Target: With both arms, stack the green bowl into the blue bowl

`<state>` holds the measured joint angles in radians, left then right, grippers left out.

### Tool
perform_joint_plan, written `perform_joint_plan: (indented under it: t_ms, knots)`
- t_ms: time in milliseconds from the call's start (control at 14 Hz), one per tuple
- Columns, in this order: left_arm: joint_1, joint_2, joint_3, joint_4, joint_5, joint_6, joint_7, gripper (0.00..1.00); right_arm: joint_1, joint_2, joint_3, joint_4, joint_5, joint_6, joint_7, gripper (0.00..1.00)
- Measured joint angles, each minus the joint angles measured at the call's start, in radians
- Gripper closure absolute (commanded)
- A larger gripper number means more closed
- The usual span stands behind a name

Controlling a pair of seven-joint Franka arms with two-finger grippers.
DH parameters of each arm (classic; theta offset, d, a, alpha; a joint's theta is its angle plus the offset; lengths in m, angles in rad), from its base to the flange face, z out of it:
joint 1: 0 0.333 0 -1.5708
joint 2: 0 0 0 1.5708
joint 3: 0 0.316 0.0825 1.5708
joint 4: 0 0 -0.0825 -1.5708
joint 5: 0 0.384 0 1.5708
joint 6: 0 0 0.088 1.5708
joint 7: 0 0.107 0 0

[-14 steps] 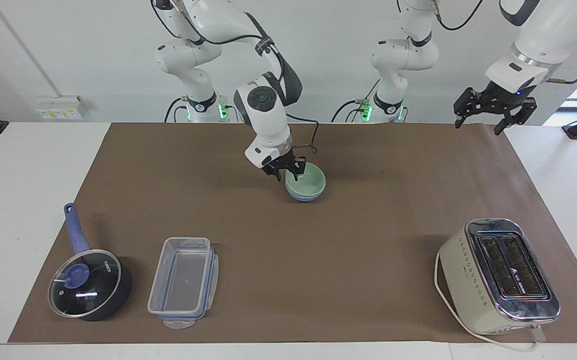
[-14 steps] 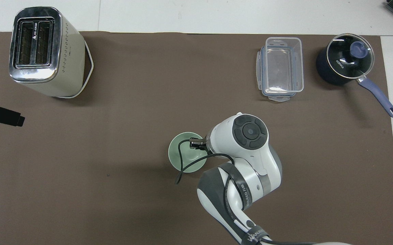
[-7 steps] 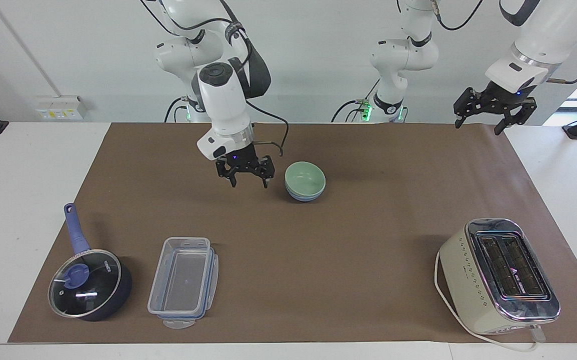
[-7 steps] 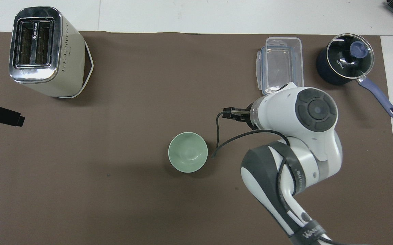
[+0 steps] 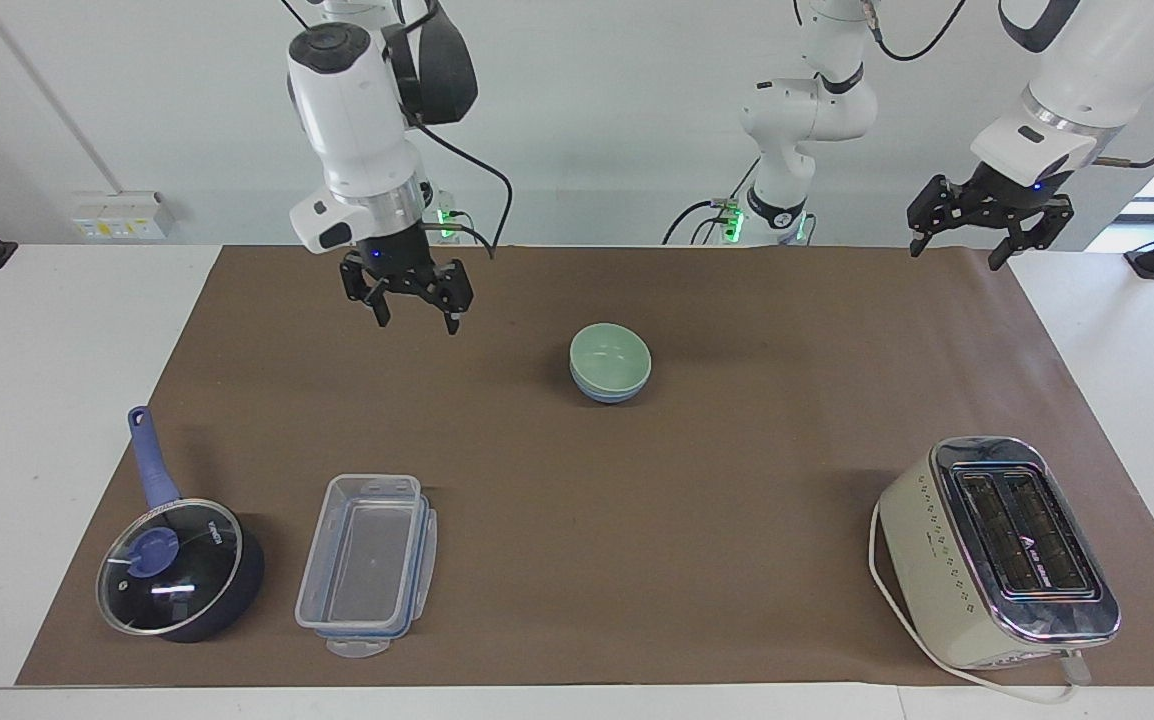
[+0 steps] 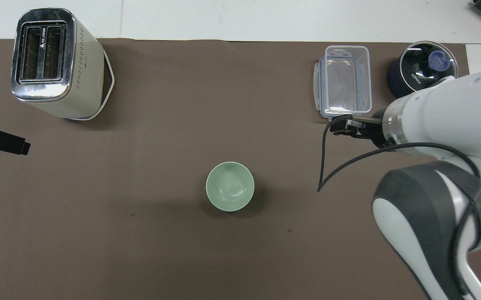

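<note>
The green bowl [image 5: 610, 358], frame centre, is nested in the blue bowl [image 5: 609, 391]; judged light, rigid, slippery, best gripped at the rim. Right gripper [image 5: 415, 300] and left gripper [image 5: 989, 225] are raised with jaws spread, empty.

Mint-green bowl [image 5: 610, 355] in periwinkle-blue bowl [image 5: 605, 391]; brown mat [image 5: 637, 480].

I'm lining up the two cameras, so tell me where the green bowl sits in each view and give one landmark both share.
Facing view: the green bowl is just above the picture's middle, nested in the blue bowl, whose rim shows beneath it.
Overhead view: the green bowl is near the middle, slightly low; the blue bowl is hidden under it.
Shared landmark: the toaster, at the left arm's end of the table, farther from the robots than the bowls.
</note>
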<state>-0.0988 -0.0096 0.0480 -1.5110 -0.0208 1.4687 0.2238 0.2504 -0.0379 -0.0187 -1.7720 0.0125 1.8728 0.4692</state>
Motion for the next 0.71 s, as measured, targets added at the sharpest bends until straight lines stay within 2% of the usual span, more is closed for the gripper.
perform_joint_plan:
  t_ms: [214, 712]
  knots:
    - [0.000, 0.000, 0.000, 0.000, 0.000, 0.000, 0.000, 0.00, -0.057, -0.061, -0.001, 0.033, -0.001, -0.104, -0.076, 0.00]
    - [0.000, 0.000, 0.000, -0.001, 0.000, 0.000, 0.000, 0.00, -0.233, -0.070, -0.005, 0.191, -0.001, -0.335, -0.264, 0.00]
